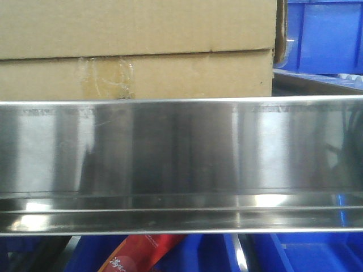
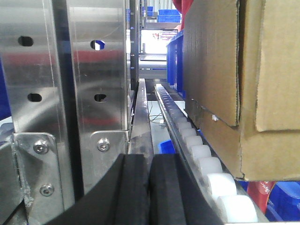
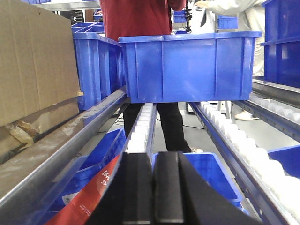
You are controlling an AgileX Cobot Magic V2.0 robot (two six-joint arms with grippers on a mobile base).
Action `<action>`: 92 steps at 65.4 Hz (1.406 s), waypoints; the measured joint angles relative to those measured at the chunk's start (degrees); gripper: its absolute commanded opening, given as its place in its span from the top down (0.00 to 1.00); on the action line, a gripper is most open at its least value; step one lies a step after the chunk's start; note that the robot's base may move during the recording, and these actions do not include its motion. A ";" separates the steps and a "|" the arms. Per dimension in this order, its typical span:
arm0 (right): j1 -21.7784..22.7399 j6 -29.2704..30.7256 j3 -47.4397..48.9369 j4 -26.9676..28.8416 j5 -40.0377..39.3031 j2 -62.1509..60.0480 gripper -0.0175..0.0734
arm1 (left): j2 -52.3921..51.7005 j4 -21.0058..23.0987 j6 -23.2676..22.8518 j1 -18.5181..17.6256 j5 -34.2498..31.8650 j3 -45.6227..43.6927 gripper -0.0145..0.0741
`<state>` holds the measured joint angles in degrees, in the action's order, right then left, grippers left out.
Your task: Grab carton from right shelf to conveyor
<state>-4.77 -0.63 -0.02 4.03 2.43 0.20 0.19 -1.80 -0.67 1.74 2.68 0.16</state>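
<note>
Left tool (image 2: 149,187) and right tool (image 3: 153,187) — both pressed together, empty — flank the carton (image 1: 136,51); dragged low, it could snag on the steel lip (image 1: 181,147) of the right shelf (image 3: 140,126).

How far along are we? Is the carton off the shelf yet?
Not yet. Done: both arms are at the right shelf, flanking the carton, which sits on it. In hand: nothing; left end effector and right end effector look shut, not touching it. Left: grasp, lift out, carry to the conveyor, not in view.

One carton (image 1: 136,34); two pincers (image 2: 149,161) (image 3: 153,157); at least five blue bins (image 3: 187,65).
</note>
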 measured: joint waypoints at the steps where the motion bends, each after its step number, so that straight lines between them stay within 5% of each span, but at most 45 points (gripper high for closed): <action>1: 0.00 0.00 0.00 0.00 0.00 0.00 0.88 | 0.00 0.00 0.00 0.00 0.00 0.00 0.84; 50: 0.00 0.00 0.00 0.00 -0.23 0.00 0.88 | 0.00 0.00 0.00 0.00 -2.68 0.00 0.84; 67: 0.00 0.00 0.00 0.00 -6.78 0.00 0.88 | 0.00 0.00 0.00 0.00 -4.47 0.00 0.84; 77: 0.00 0.00 6.92 0.00 -0.07 -0.09 0.88 | -0.03 -0.48 0.00 0.00 -1.31 -5.68 0.83; 83: 0.00 0.00 13.75 0.00 6.24 -0.09 0.81 | 0.18 -2.07 0.00 0.00 2.35 -12.75 0.74; 92: 0.00 0.00 21.97 0.00 9.49 2.63 0.48 | 4.57 -3.33 0.11 0.00 11.19 -23.81 0.53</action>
<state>-4.77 -0.63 21.95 4.03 11.93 2.82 4.76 -5.13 -0.56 1.74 13.86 -23.65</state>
